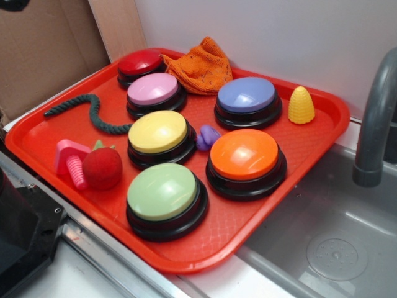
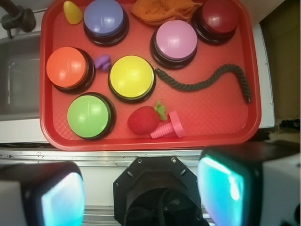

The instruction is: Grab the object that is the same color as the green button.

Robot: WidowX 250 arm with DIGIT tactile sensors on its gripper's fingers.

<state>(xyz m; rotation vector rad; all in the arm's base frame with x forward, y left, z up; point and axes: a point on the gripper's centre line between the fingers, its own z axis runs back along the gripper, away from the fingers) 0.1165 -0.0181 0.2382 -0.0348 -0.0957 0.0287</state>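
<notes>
The dark green twisted rope [image 1: 93, 115] lies in a wavy line on the left part of the red tray [image 1: 322, 130], beside the pink button [image 1: 152, 89]. In the wrist view the rope [image 2: 207, 82] runs across the tray's right half. The pale-green button [image 1: 162, 192] sits at the tray's near edge, lower left in the wrist view [image 2: 88, 115]. My gripper [image 2: 141, 188] is open and holds nothing. It hangs high above, off the tray's near edge, over the black mount. Its two pads [image 2: 61, 197] stand wide apart. The exterior view does not show the gripper.
The tray also holds a red strawberry [image 2: 143, 120], a pink bolt [image 2: 169, 128], yellow [image 2: 131, 76], orange [image 2: 67, 67], blue [image 2: 104, 18] and red [image 2: 219, 15] buttons, an orange cloth [image 1: 203, 65], a yellow corn [image 1: 301, 105] and a small purple piece [image 1: 208, 136]. A grey faucet [image 1: 375, 118] stands over the sink [image 1: 329, 236].
</notes>
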